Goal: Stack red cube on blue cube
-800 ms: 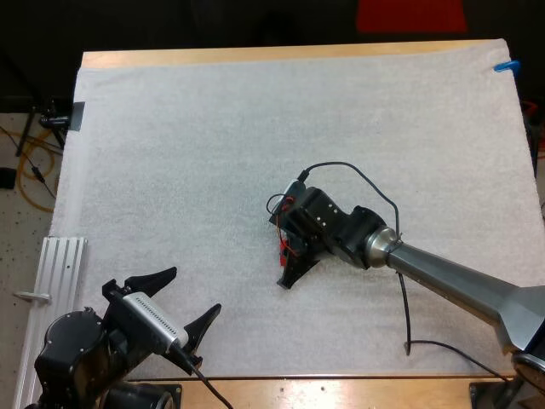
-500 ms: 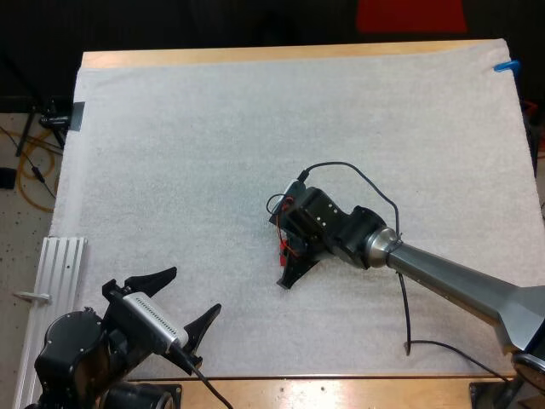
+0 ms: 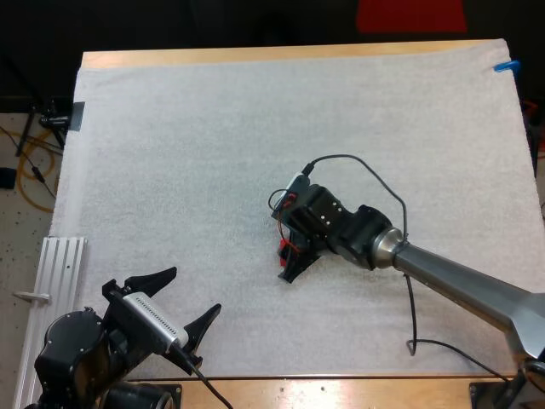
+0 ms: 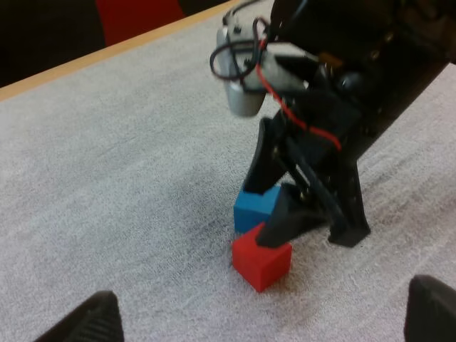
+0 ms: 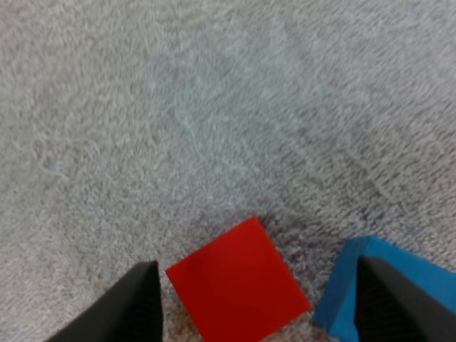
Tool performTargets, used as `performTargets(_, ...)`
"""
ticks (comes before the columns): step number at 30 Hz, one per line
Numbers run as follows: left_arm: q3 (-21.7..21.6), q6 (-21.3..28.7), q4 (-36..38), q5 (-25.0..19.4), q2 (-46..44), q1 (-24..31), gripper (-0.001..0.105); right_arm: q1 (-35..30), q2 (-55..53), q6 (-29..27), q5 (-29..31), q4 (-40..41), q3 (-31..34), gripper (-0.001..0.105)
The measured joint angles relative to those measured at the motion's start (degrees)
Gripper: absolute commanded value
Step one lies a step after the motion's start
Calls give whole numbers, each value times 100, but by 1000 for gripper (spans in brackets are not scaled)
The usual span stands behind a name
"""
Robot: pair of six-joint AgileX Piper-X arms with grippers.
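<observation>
High view, centre of frame: the right gripper is shifting a little rightward and its lower fingertip is rising slightly; the arm behind it is sinking toward the lower right corner.

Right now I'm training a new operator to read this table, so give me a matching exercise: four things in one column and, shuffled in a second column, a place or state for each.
Things:
1. red cube
2. blue cube
3. left tool
4. right tool

Places or states:
A. open, low over the red cube
B. open, over the near left part of the mat, away from both cubes
C. on the mat, straddled by the right tool
D. on the mat, beside the red cube, not under it

Pairs: 1-C, 2-D, 3-B, 4-A
</observation>
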Motion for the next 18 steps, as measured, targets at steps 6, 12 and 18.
performTargets(6,0,0,0,0,0,0,76,0,-72,-38,-1,131,-8,63)
performTargets(12,0,0,0,0,0,0,76,0,-72,-268,-29,170,-8,63)
performTargets(18,0,0,0,0,0,0,76,0,-15,-517,-96,170,-8,63)
